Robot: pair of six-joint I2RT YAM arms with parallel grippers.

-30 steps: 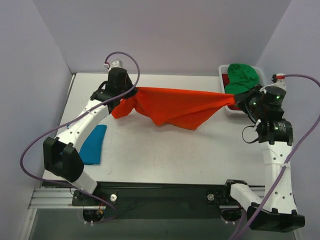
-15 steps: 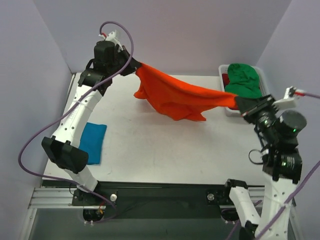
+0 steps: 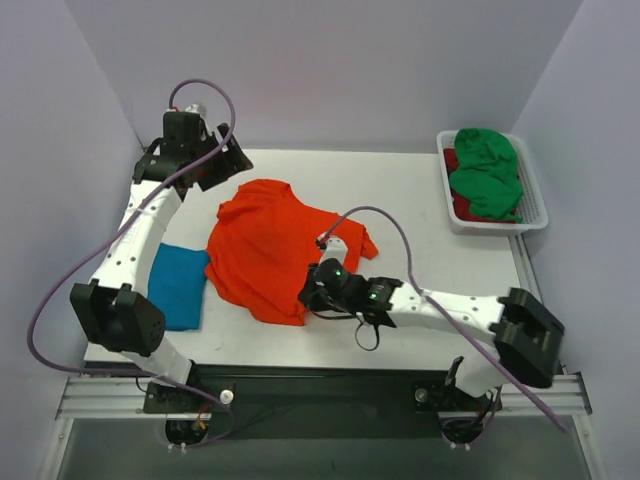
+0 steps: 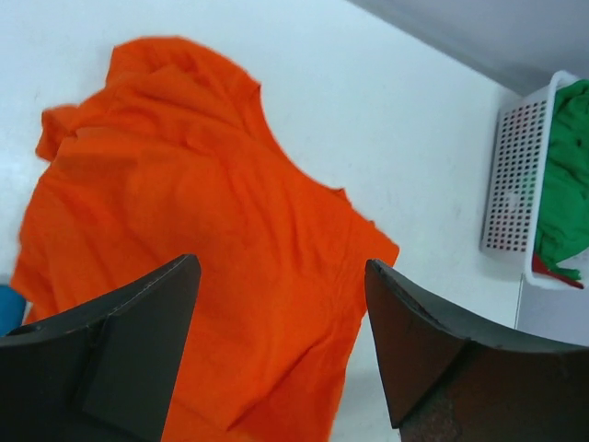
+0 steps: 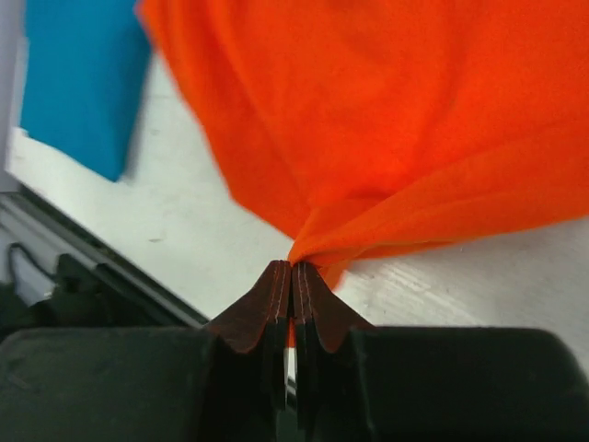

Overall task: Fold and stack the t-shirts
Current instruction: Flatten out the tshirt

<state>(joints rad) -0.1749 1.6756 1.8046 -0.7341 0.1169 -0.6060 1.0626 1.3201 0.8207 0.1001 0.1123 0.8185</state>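
Note:
The orange t-shirt (image 3: 262,250) lies spread and rumpled on the table's middle left. My right gripper (image 3: 308,296) is low at its near right edge, shut on a pinch of the orange cloth (image 5: 386,120); the right wrist view shows the fingers (image 5: 292,267) closed with cloth bunched at the tips. My left gripper (image 3: 232,162) hangs open above the shirt's far left corner, holding nothing. Its fingers (image 4: 281,267) frame the orange shirt (image 4: 202,239) below. A folded teal t-shirt (image 3: 180,285) lies at the left edge, touching the orange one.
A white slatted basket (image 3: 535,215) stands at the far right with a green t-shirt (image 3: 485,168) heaped on a dark red one (image 3: 458,205). The left wrist view also shows the basket (image 4: 511,184). The table's near edge and rail run just below the right gripper.
The orange shirt, stretched in the air between both grippers, now lies on the table. The left gripper opened and let go. The right arm swung low to the centre, still gripping.

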